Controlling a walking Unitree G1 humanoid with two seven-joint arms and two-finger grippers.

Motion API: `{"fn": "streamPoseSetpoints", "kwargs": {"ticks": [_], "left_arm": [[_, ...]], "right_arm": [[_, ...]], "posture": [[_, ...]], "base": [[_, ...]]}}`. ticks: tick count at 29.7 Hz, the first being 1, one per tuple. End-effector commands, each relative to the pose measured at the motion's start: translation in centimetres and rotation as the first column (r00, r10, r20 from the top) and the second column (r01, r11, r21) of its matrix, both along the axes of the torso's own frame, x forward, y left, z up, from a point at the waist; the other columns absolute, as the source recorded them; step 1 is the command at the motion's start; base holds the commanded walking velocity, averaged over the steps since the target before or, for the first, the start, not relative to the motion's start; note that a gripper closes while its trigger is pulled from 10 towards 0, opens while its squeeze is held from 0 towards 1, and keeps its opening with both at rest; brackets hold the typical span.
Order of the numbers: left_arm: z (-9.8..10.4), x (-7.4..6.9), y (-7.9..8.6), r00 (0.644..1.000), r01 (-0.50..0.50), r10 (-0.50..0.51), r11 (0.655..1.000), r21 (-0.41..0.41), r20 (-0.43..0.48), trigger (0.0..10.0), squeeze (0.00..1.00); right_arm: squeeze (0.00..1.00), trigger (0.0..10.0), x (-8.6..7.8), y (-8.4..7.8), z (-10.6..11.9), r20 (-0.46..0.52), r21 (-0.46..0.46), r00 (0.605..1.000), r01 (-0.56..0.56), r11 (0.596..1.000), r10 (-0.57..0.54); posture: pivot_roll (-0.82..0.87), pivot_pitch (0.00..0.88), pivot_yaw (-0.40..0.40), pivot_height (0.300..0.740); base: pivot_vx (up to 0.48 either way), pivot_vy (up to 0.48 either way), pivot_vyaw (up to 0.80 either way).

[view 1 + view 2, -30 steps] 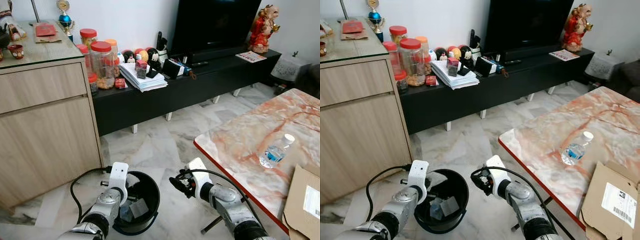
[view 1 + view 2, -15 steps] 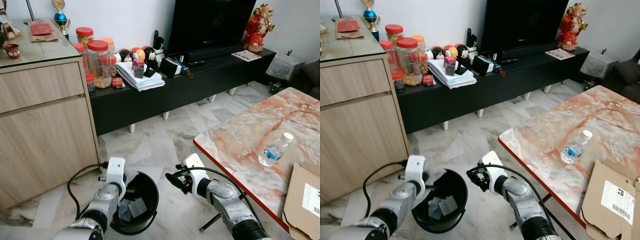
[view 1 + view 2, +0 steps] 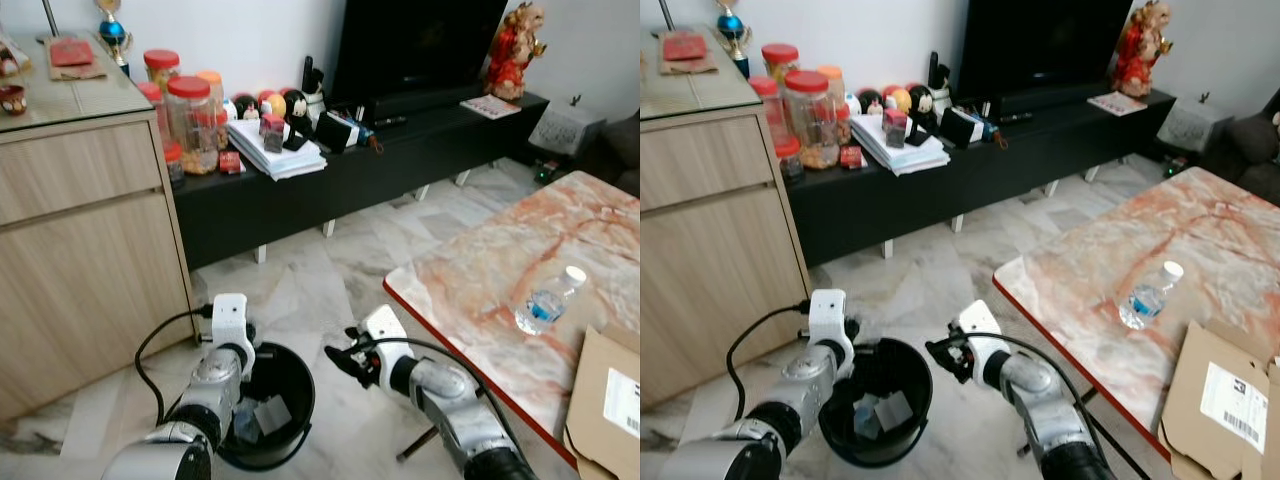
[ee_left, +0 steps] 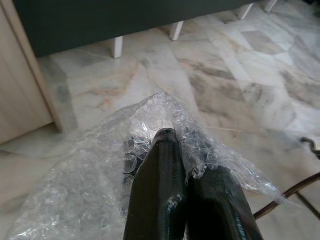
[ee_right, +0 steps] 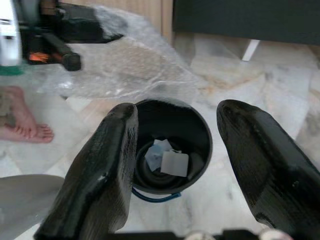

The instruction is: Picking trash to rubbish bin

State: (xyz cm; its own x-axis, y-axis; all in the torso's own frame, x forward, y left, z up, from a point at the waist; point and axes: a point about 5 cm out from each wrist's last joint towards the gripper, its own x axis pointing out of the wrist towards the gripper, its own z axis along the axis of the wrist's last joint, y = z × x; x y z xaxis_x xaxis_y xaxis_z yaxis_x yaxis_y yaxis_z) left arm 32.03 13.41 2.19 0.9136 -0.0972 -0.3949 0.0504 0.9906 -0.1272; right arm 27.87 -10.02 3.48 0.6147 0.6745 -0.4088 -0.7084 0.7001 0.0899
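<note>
Currently we hold our left gripper point(image 4: 172, 150) clamped on a sheet of clear bubble wrap point(image 4: 100, 165), which hangs just above the rim of the black rubbish bin point(image 3: 290, 360) on the marble floor point(image 3: 300, 290). Inside the bin we see several pale scraps of trash point(image 5: 167, 159) at the bottom. Our right gripper point(image 5: 175, 165) hovers beside the bin with its fingers spread wide and empty. On the marble table point(image 3: 480, 270) a plastic bottle point(image 3: 545, 302) lies near a cardboard box point(image 3: 610, 400).

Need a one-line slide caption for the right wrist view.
Open right gripper faces the black bin while the left gripper holds bubble wrap above it.
</note>
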Motion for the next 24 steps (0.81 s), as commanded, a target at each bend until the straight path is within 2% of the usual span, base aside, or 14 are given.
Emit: {"fn": "streamPoseSetpoints", "kwargs": {"ticks": [1, 4, 12, 15, 24], "left_arm": [[0.3, 0.2, -1.0, 1.0, 0.022, -0.022, 0.999, -0.04, 0.008, 10.0, 0.0], [0.1, 0.1, -1.6, 1.0, 0.011, -0.011, 0.993, -0.117, 0.001, 10.0, 0.0], [0.0, -0.2, -2.8, 0.999, 0.046, -0.047, 0.988, -0.146, -0.006, 10.0, 0.0], [-0.6, -0.6, -2.8, 0.999, 0.032, -0.039, 0.983, -0.178, -0.033, 10.0, 0.0], [-1.9, -1.7, -2.6, 0.996, 0.01, -0.029, 0.978, -0.207, -0.089, 10.0, 0.0]], "right_arm": [[0.0, 10.0, 0.0, -0.2, 0.5, 0.01, 0.003, 1.0, 0.001, 1.0, -0.001], [0.0, 10.0, -0.3, -0.3, 0.6, 0.005, 0.004, 1.0, -0.003, 1.0, 0.003], [0.0, 10.0, -0.8, -0.2, 0.9, -0.002, 0.004, 1.0, -0.011, 1.0, 0.011], [0.0, 10.0, -1.0, -0.2, 1.1, 0.0, 0.006, 1.0, -0.011, 1.0, 0.011], [0.0, 10.0, -1.2, -0.2, 1.3, -0.007, 0.0, 1.0, -0.012, 1.0, 0.012]], "posture": [[0.04, 0.001, -0.177, 0.74], [0.03, 0.01, -0.185, 0.74], [0.01, 0.031, -0.19, 0.74], [0.0, 0.039, -0.19, 0.74], [0.01, 0.047, -0.191, 0.74]], "base": [[0.0, 0.0, 0.0], [0.0, 0.0, 0.0], [0.0, 0.0, 0.0], [0.0, 0.0, 0.0], [0.0, 0.0, 0.0]]}}
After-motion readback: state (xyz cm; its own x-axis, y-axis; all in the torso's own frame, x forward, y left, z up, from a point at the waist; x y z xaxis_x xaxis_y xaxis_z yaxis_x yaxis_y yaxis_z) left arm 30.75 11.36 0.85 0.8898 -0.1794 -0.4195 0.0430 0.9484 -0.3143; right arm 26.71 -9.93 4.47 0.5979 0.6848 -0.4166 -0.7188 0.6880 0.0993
